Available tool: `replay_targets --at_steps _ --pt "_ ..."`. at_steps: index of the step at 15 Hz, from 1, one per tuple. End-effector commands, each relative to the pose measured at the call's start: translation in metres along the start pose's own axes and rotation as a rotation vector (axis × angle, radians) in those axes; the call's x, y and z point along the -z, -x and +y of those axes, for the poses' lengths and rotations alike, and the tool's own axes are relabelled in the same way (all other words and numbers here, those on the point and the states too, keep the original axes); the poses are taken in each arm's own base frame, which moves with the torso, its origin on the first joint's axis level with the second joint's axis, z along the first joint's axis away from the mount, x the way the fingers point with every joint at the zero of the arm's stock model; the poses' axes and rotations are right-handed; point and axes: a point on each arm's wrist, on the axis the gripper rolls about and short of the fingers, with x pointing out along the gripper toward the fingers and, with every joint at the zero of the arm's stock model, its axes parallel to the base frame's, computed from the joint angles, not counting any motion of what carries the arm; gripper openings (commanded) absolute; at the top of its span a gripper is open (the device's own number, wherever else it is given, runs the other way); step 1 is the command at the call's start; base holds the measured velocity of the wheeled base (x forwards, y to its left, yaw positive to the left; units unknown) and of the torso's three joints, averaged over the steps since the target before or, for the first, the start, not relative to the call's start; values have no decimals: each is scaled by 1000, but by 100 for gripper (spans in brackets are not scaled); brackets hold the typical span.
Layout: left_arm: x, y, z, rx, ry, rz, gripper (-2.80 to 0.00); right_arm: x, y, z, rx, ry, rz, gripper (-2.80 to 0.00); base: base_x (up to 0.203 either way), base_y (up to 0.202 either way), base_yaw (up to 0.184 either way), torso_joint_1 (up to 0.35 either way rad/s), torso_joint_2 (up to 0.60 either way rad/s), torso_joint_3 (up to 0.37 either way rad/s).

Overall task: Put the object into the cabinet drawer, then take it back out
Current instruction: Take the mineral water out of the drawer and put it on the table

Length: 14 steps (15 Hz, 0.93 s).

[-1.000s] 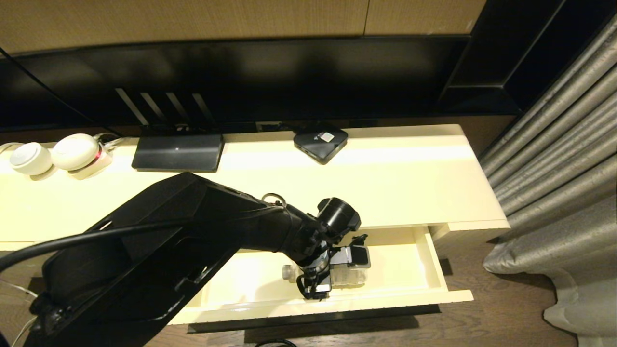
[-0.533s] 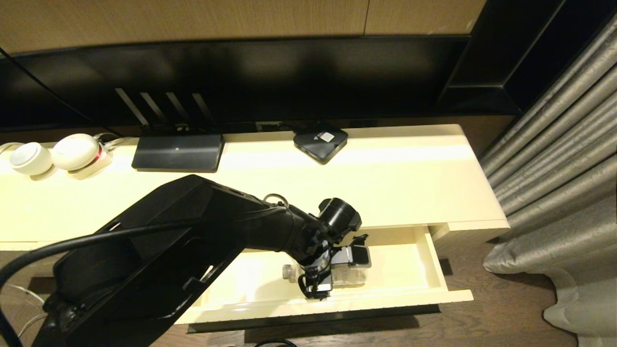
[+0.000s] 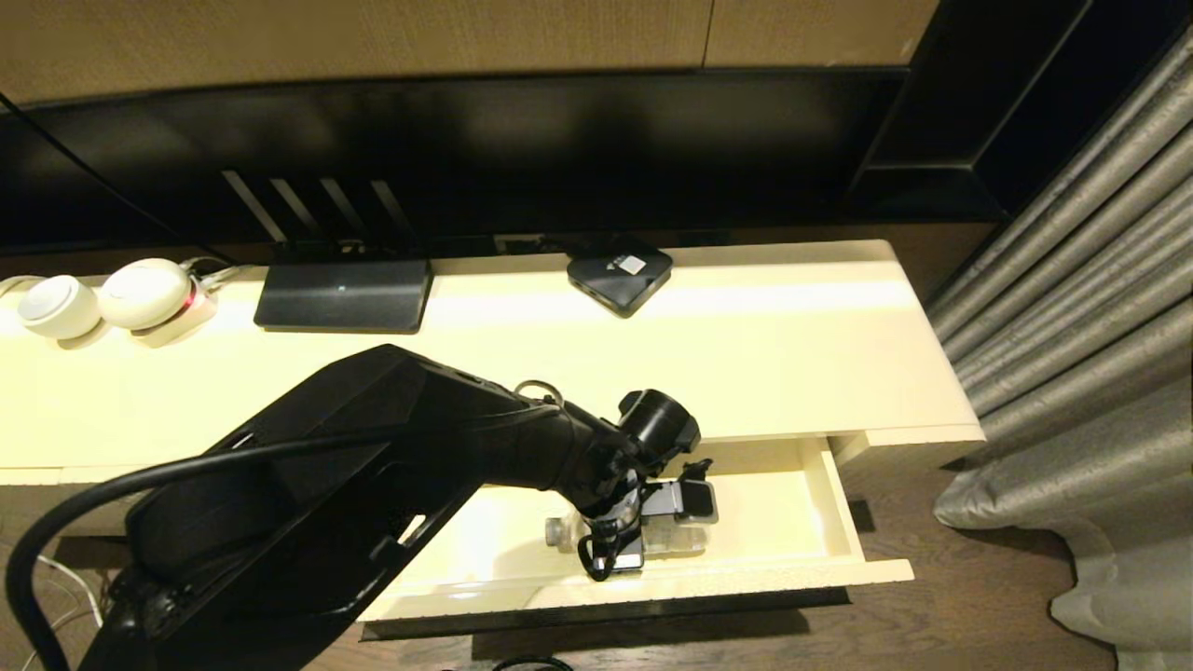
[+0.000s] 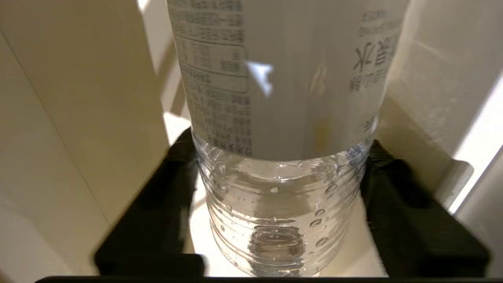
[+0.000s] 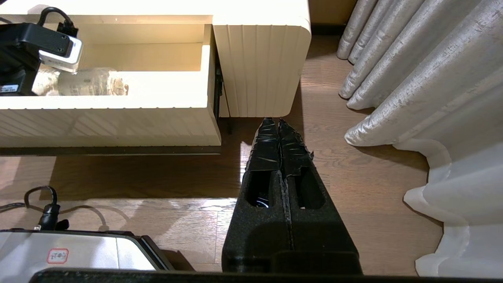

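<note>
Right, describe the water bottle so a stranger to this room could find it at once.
Start at the long cream cabinet under the dark wall panel; its drawer at the right end is pulled open. Inside lies the bottle on its side, between the left gripper's fingers. It is the only clear plastic thing there, with a whitish printed label, unlike the black box on top.

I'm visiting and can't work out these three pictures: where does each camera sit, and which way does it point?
Head view: up on the robot's head, looking down on the cabinet and open drawer; the left arm shows.
Left wrist view: behind the left gripper, looking at the water bottle between its fingers.
Right wrist view: behind the shut right gripper, higher than the open drawer, facing the drawer's front.
Shared: all three see the bottle in the drawer.
</note>
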Motion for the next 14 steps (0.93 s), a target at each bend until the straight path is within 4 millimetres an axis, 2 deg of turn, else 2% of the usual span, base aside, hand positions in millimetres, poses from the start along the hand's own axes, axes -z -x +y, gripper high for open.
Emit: replay_targets --at_steps 1,8,14 --pt "0 1 1 -3 -2 2 -280 0 0 0 -2 0 2 -280 0 0 0 0 0 0" --pt "0 6 2 -11 -3 -4 -280 0 0 0 -2 0 2 -280 0 0 0 0 0 0" --pt "1 30 9 -44 7 -28 -280 0 0 0 -2 0 1 -280 0 0 0 0 0 0"
